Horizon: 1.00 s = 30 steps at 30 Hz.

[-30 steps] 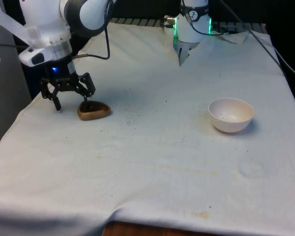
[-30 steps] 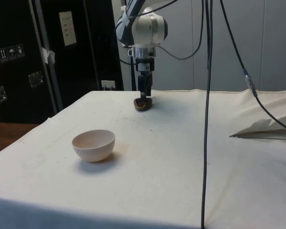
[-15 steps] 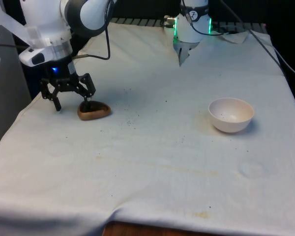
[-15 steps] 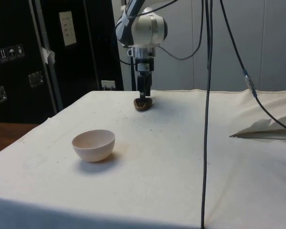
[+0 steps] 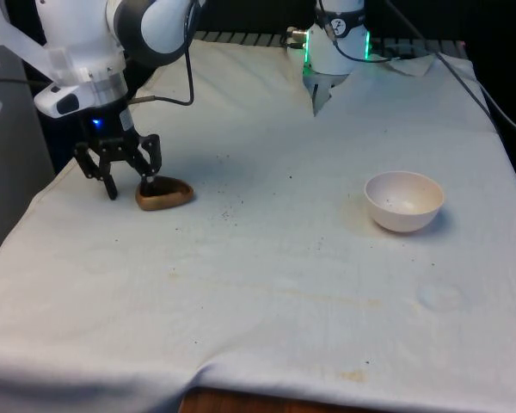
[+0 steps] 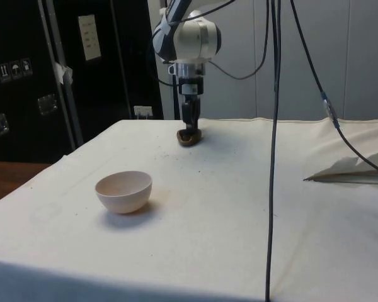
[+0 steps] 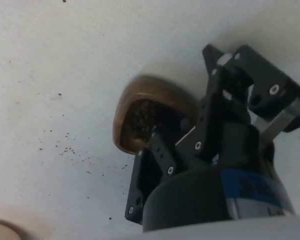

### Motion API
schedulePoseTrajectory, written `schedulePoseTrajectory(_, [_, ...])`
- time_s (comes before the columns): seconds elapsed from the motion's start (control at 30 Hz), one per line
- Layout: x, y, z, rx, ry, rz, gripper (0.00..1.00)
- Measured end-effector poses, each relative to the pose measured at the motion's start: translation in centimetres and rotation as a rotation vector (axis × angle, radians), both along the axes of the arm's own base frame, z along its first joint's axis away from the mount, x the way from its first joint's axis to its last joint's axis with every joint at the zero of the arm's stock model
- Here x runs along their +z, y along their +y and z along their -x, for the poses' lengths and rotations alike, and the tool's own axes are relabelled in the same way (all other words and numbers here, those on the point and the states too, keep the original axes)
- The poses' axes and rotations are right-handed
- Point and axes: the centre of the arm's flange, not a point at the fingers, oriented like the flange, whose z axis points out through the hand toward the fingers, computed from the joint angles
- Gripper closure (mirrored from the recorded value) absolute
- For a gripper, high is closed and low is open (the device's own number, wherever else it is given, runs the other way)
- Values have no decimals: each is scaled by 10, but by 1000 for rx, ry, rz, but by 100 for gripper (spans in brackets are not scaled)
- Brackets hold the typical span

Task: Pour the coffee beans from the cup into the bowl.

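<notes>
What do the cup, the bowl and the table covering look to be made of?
Cup: brown with a soft sheen, probably wood or glazed ceramic; the look leaves it open. Bowl: pale, smooth, evenly coloured with a thin rim, likely ceramic or plastic. Cloth: white woven fabric, matte, with creases and faint stains.

Gripper point(image 5: 129, 182) astride brown cup's point(image 5: 165, 194) rim

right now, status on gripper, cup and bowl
Gripper closing on brown cup's rim, one finger inside. Cup of beans on cloth. White bowl empty, path clear.
</notes>
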Motion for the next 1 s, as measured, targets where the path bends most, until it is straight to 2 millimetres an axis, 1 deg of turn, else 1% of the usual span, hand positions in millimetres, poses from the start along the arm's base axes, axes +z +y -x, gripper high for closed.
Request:
schedulePoseTrajectory(0.13, [1,0,0,1,-1,0,64])
schedulePoseTrajectory(0.17, [1,0,-1,1,-2,-1,64])
schedulePoseTrajectory(0.2, [2,0,-1,1,-2,-3,74])
schedulePoseTrajectory(0.33, [4,1,-1,0,-3,-6,96])
schedulePoseTrajectory(0.37, [4,1,-1,0,-3,-6,100])
schedulePoseTrajectory(0.87, [4,1,-1,1,-3,-6,100])
schedulePoseTrajectory(1.0, [5,4,-3,1,-3,-7,100])
